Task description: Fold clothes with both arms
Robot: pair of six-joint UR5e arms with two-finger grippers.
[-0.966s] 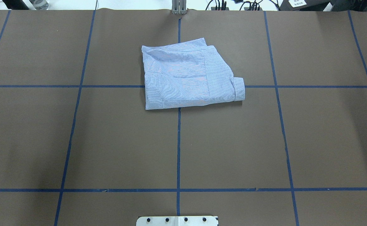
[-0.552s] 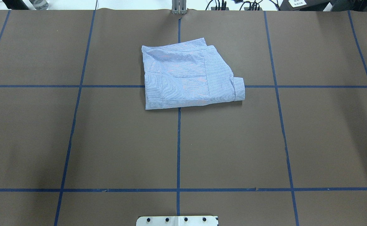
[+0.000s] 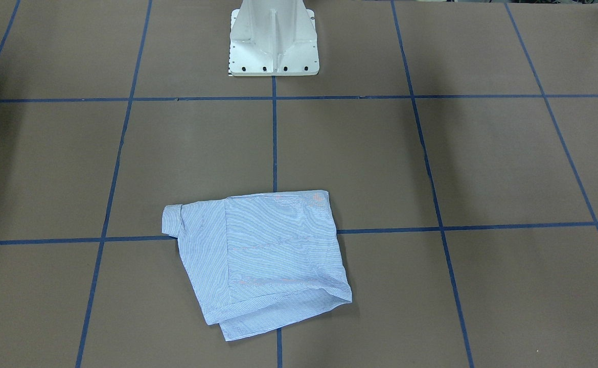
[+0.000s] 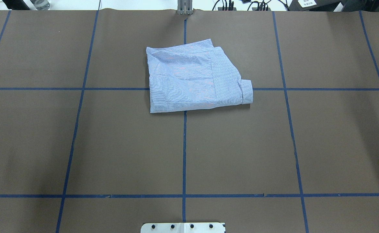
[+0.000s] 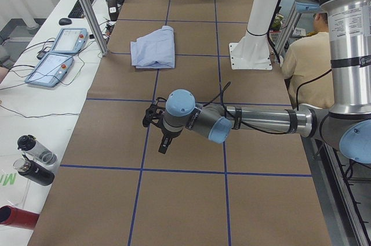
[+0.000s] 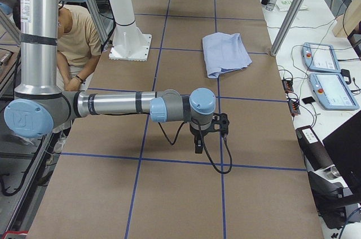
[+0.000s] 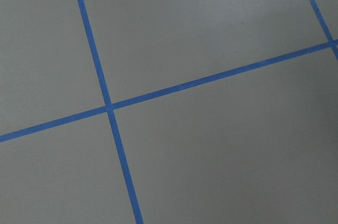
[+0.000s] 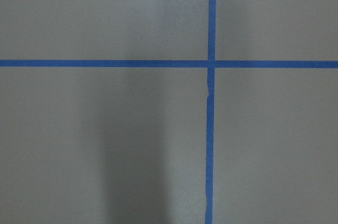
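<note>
The shirt (image 4: 196, 77) lies folded in a compact packet at the far middle of the table (image 4: 79, 145), one cuff (image 4: 247, 92) poking out on the right. Folding looks all but finished, so the sound move is to keep both arms wide of the cloth and drag no layer open. The left gripper (image 5: 164, 141) and right gripper (image 6: 198, 144) hang over bare table, well apart from the shirt; their jaws stand open. Brown paper with blue tape (image 4: 184, 152) covers the table. Pendants (image 5: 58, 54) and bottles (image 5: 32, 159) lie alongside, and a person (image 6: 76, 33) sits behind the pedestal (image 3: 273, 41).
</note>
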